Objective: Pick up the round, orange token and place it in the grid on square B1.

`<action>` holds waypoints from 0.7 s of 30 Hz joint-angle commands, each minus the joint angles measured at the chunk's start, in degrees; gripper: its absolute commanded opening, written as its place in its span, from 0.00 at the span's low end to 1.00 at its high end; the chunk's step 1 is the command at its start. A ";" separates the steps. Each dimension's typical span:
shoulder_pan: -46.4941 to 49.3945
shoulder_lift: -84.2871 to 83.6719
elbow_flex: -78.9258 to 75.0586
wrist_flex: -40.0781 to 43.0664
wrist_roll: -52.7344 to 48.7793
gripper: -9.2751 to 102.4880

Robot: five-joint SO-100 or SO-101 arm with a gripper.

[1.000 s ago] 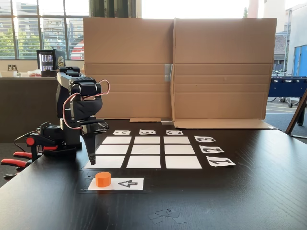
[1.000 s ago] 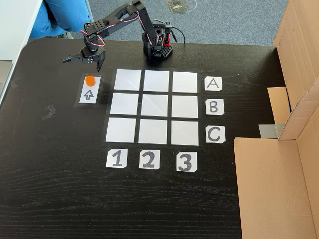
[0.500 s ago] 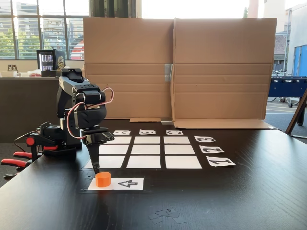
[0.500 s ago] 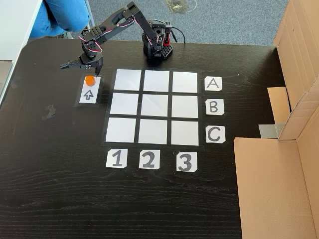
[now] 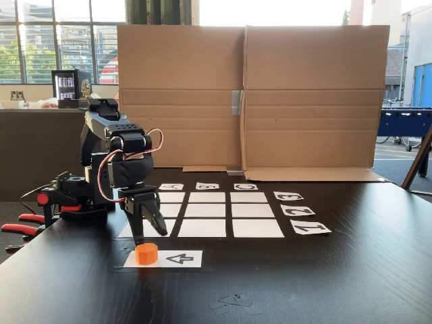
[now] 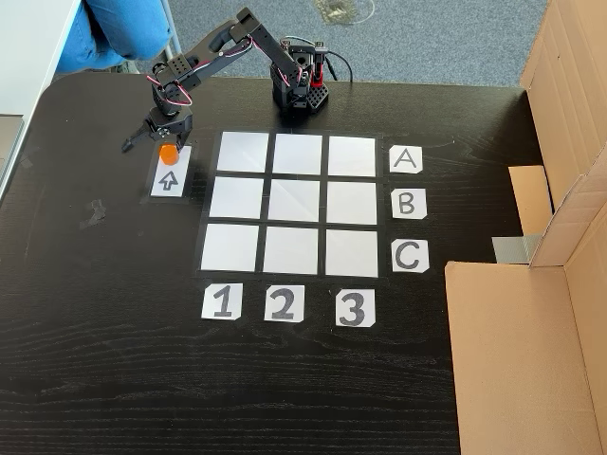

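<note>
The orange token [image 5: 146, 253] [image 6: 169, 152] sits on the end of a white strip with a black arrow [image 5: 179, 258] [image 6: 168, 180], to the left of the grid [image 5: 206, 210] [image 6: 297, 201] in the overhead view and in front of it in the front view. My gripper [image 5: 150, 231] [image 6: 152, 144] hangs open just above the token, with one finger on each side and one touching its edge. Square B1 [image 5: 202, 228] [image 6: 235, 197] is a blank white cell in line with the "B" and "1" cards, and nothing lies on it.
A tall cardboard wall [image 5: 270, 101] [image 6: 531, 351] stands beyond the grid's 3 side. The arm's base [image 5: 74, 199] [image 6: 299, 90] is clamped with red-handled clamps [image 5: 20, 226] at the table edge. Small scraps [image 5: 233, 302] lie on the dark table. Something blue [image 6: 123, 28] sits past the table corner.
The arm has reached out and lowered from beside the grid to just above the token. The wrist has turned, so both spread fingers now straddle it. The token has moved slightly.
</note>
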 commanded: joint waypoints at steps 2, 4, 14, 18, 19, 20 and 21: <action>-0.26 0.53 -1.93 -0.44 -0.62 0.09; -0.18 0.53 -1.93 0.00 -0.70 0.09; 1.41 3.16 -1.23 0.44 -4.04 0.09; 3.52 6.42 -1.23 0.44 -6.33 0.09; 4.04 7.29 -1.23 0.44 -6.94 0.09; 4.57 8.35 -1.14 0.44 -7.82 0.09; 4.92 9.32 -1.05 0.53 -8.88 0.09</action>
